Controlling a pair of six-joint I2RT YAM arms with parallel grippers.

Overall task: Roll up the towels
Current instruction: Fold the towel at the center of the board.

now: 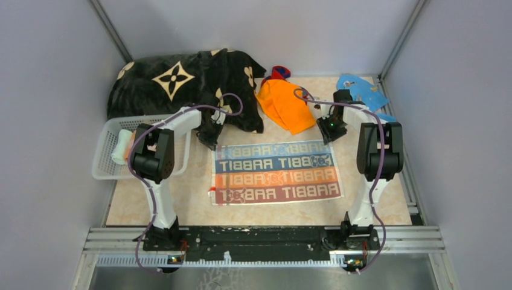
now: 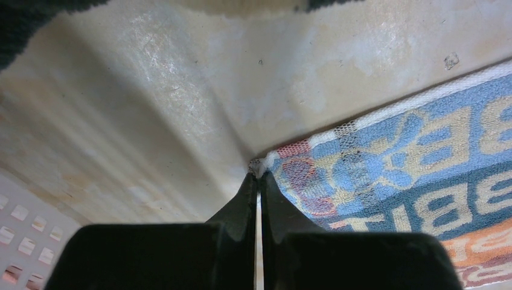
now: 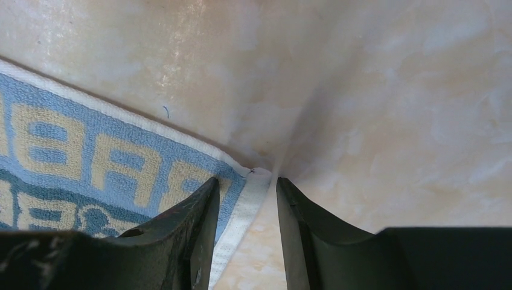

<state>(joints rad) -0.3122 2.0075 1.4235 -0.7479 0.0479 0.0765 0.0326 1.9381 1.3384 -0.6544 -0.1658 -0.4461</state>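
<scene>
Striped towel (image 1: 276,172) lies flat on the counter (image 1: 187,208), just in front of the black blanket (image 1: 181,78), on the side twd the arms. Its long way runs left to right, so each arm is nearest its own far corner, on the edge next to the blanket. Left gripper (image 2: 259,178) is squeezed tight on the left far corner; the white tip of the cloth sits right at its tips. Right gripper (image 3: 247,180) has its jaws apart w/ the right far corner btw them, not pinched yet. I think the roll must start at that far edge & come twd the arms, so both corners should lift level. Towel looks thin & loopy, w/ 4 bands: pale blue, dark teal, orange, red-brown. It has big beige RABBIT letters & a white rim.
</scene>
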